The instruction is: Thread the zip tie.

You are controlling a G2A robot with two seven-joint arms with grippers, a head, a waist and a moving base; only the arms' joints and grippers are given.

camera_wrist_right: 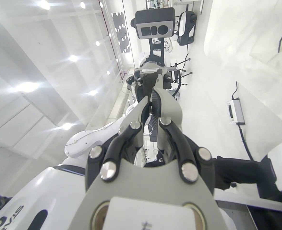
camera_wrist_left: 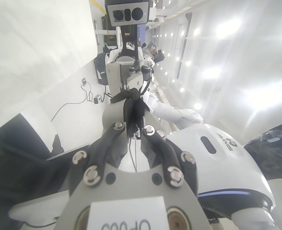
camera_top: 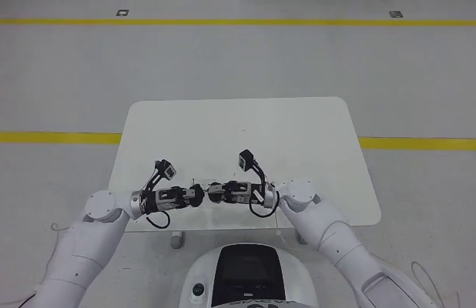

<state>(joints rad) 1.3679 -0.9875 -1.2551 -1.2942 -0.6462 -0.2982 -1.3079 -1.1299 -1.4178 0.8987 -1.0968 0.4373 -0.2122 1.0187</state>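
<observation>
Hanging tip to tip above the near part of the table (camera_top: 300, 131), the left gripper (camera_top: 198, 195) and right gripper (camera_top: 212, 192) face each other, almost touching.

Right gripper: fingers drawn nearly together, pinching a black ridged strip, the zip tie (camera_wrist_right: 155, 107), which runs lengthwise between them.

Left gripper: fingers likewise closed down, clamped on a bunched black part of the zip tie. Past the fingertips, the black material spreads sideways just in front of the other gripper.

Zip tie location: held between the two grippers, one end in each. Whether its tail has entered its head cannot be told.
</observation>
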